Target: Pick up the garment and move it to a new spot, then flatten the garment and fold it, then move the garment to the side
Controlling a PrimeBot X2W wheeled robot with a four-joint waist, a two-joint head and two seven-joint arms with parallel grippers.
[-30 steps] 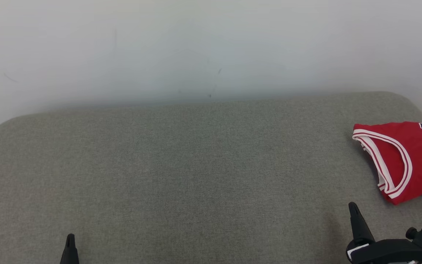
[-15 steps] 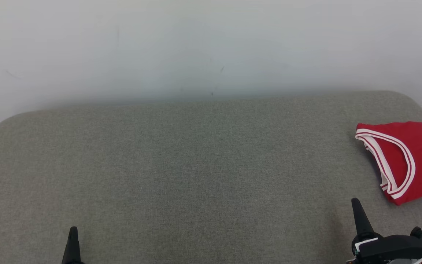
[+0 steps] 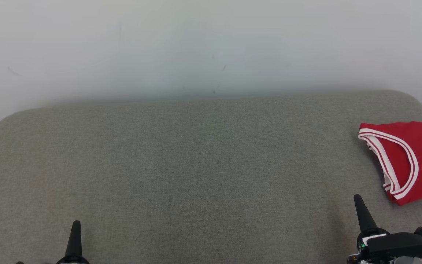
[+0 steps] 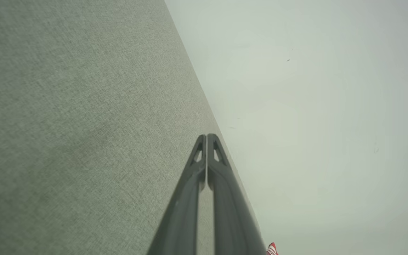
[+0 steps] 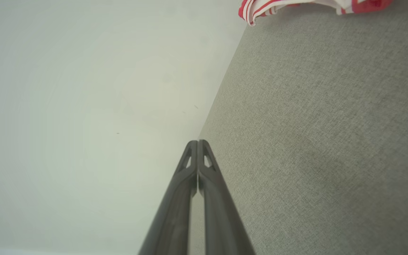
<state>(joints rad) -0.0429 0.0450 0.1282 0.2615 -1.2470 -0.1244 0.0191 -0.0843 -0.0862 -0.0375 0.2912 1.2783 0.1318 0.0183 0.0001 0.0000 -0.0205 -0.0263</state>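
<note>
Red with white-striped trim: found the garment in the head view at the far right of the grey fabric-covered desk, lying low and fairly flat, with a trimmed armhole facing the middle. Lost its right part past the frame edge. Could not read the dark lettering in full, nor judge the lie of the hidden part. Spotted the left tool low at the left, well apart from the garment, and the right tool low at the right, near the garment's closest corner but clear of it.

Looked next through the left wrist view: found the left tool's fingers pressed together on nothing, aimed along the desk toward the pale wall. Caught a red-and-white sliver of the garment at the bottom edge, too small to make out.

Looked last through the right wrist view: found the right tool's fingers likewise together and empty, with the garment's striped trim cropped by the top edge.

Judged the garment light, soft and limp, likely slick and quick to sag or unfold on lifting. Favoured a pinch at the thicker trimmed armhole or shoulder edge, ideally at two points.
</note>
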